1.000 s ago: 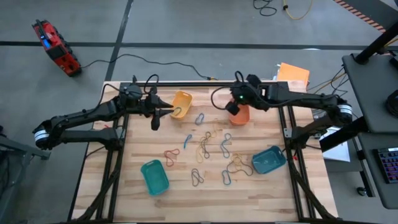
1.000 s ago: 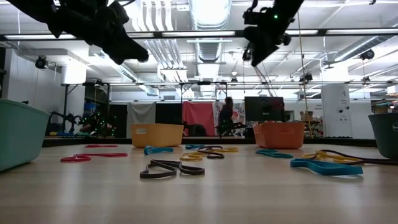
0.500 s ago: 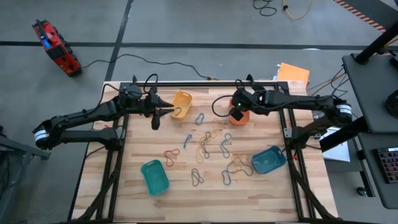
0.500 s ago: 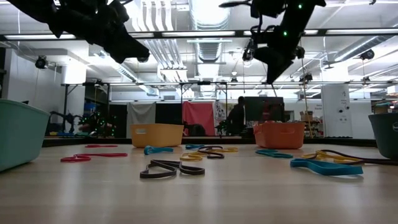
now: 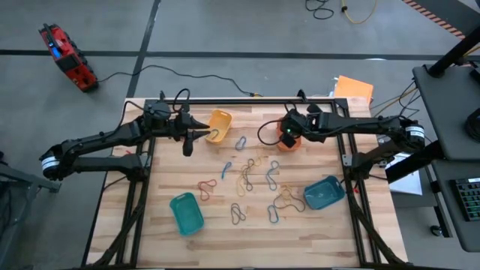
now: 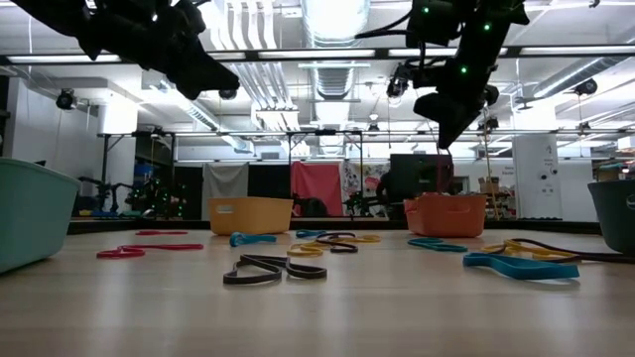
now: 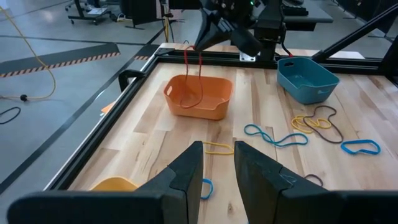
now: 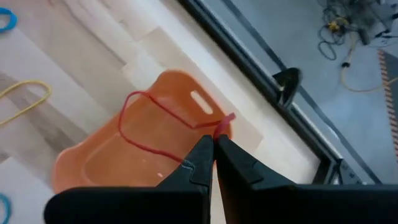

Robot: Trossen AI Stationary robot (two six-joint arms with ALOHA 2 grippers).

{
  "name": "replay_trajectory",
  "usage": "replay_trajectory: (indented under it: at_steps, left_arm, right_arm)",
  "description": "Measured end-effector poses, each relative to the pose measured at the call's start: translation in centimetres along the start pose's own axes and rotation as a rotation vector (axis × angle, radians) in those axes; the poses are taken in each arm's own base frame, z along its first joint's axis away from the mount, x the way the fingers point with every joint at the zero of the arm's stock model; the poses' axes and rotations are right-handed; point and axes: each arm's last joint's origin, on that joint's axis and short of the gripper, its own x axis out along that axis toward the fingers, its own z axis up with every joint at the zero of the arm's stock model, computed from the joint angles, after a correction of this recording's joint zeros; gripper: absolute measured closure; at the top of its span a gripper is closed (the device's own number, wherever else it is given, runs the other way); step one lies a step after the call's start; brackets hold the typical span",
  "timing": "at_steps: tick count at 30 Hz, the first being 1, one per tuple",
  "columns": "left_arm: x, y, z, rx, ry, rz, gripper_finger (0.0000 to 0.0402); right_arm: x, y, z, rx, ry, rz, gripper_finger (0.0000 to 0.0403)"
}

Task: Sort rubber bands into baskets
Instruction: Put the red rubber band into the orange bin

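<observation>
While my right gripper (image 8: pixel 213 144) pinches a red rubber band (image 8: pixel 149 124) dangling over the orange basket (image 5: pixel 290 140) at the table's far side, its loop could snag the rim; my left gripper (image 7: pixel 217 163) waits narrowly parted.
</observation>
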Motion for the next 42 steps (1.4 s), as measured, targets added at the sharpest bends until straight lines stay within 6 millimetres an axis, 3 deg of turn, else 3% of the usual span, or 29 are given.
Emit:
replay_trajectory:
  at_steps: [33, 42]
  left_arm:
    - [0.0, 0.01, 0.0, 0.0, 0.0, 0.001, 0.0326]
    - [0.0, 0.01, 0.0, 0.0, 0.0, 0.0, 0.0326]
  right_arm:
    - [0.03, -0.5, -0.4, -0.02, 0.029, -0.064, 0.0394]
    - [0.18, 0.03, 0.1, 0.037, -0.008, 0.027, 0.0394]
